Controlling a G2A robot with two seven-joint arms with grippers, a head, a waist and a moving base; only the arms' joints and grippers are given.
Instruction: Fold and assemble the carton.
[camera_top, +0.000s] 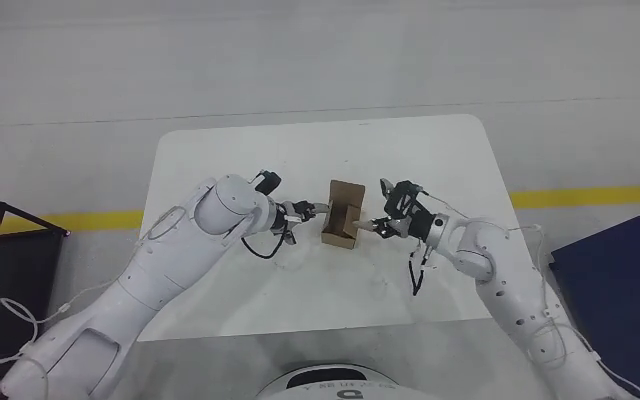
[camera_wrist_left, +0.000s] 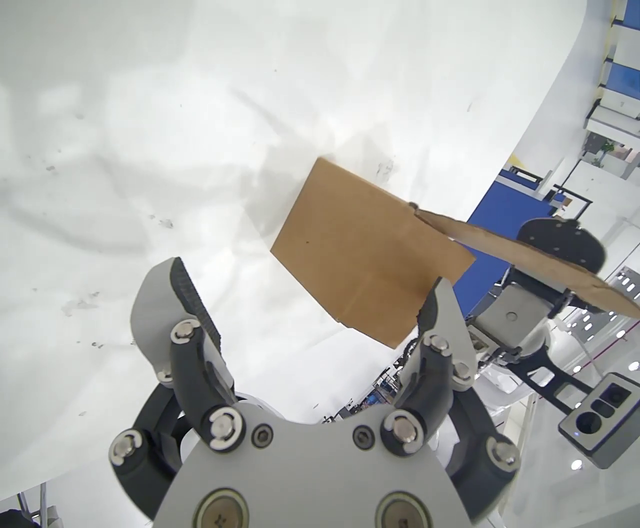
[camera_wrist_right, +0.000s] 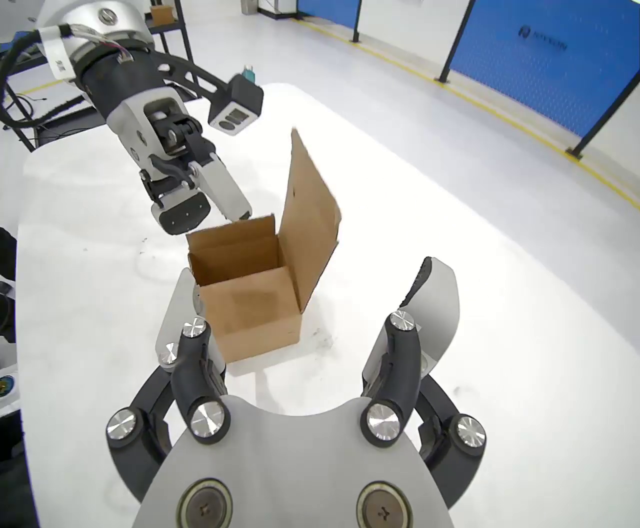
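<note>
Gaping wide and holding nothing, the left gripper (camera_wrist_left: 310, 282) and right gripper (camera_wrist_right: 307, 275) are set at opposite sides of the small brown cardboard carton (camera_wrist_right: 250, 305), one finger of each against it. Its walls are judged erected; the tall upright flap (camera_wrist_right: 310, 220) is left unclosed, mid white table (camera_top: 420, 160).

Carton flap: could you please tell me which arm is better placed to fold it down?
Probably right: the right pincer, open, faces the upright flap, while the left pincer sits at the carton's opposite rim.
</note>
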